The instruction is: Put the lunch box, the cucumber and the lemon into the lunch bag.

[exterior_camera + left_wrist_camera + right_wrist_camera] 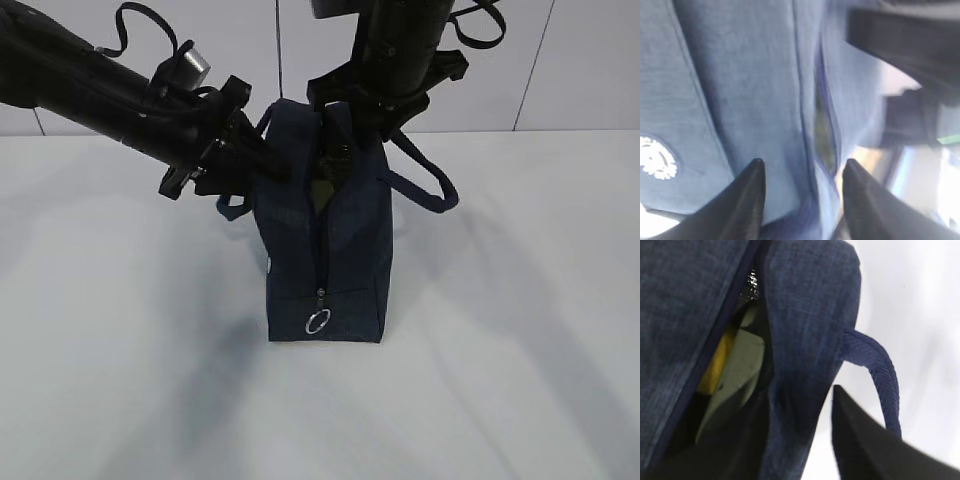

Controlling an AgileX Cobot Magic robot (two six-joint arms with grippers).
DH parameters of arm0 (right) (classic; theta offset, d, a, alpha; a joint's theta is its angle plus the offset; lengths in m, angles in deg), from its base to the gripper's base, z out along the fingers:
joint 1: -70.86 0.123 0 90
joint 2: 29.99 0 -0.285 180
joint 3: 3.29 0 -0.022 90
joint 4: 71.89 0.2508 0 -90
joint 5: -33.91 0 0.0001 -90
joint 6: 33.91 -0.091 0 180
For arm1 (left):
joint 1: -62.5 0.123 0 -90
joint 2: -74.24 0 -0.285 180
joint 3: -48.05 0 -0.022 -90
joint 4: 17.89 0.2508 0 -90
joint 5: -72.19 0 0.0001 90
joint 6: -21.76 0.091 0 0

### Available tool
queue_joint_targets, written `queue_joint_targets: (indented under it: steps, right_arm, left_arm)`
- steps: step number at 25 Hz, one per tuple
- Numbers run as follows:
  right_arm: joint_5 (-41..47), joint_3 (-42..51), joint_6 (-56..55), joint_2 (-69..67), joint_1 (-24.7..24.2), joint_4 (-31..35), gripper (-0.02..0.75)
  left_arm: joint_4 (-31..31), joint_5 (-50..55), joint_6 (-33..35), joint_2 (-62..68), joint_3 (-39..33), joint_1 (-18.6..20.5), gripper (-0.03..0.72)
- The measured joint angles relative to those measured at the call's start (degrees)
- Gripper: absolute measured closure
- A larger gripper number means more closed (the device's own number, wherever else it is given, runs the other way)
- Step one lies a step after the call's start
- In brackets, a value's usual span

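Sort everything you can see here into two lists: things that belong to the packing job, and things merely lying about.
Belong to the job:
lunch bag
lunch box, inside the bag
lemon, inside the bag
left gripper
right gripper

Lying about:
nothing visible on the table

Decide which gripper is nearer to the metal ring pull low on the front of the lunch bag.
The left gripper. The ring pull hangs low on the lunch bag; the left gripper is at its upper left side, the right gripper at its top.

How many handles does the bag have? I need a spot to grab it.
2. One handle loops out on the right of the bag; the other handle peeks out low on its left, mostly hidden behind the left gripper.
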Motion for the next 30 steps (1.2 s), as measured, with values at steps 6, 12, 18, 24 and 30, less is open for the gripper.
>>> queue_joint_targets:
  steps: [6, 12, 18, 24, 30]
  right_arm:
    - [-0.13, 0.00, 0.00, 0.41, -0.59, 0.13, 0.247]
    - [-0.13, 0.00, 0.00, 4.56, -0.81, 0.27, 0.212]
    - [-0.13, 0.00, 0.00, 7.92, -0.81, 0.27, 0.211]
    - [-0.13, 0.00, 0.00, 9.36, -0.81, 0.27, 0.211]
    - [-0.03, 0.00, 0.00, 10.60, -0.81, 0.27, 0.211]
  left_arm:
    - [-1.79, 4.51, 4.55, 0.00, 0.00, 0.00, 0.324]
    - [-3.89, 8.53, 6.07, 0.00, 0.00, 1.20, 0.317]
    - [-4.02, 9.14, 6.29, 0.00, 0.60, 4.12, 0.316]
    - [-4.11, 9.27, 6.18, 0.00, 6.30, 4.68, 0.315]
    - [-0.47, 9.60, 3.70, -0.37, 12.39, 4.68, 0.316]
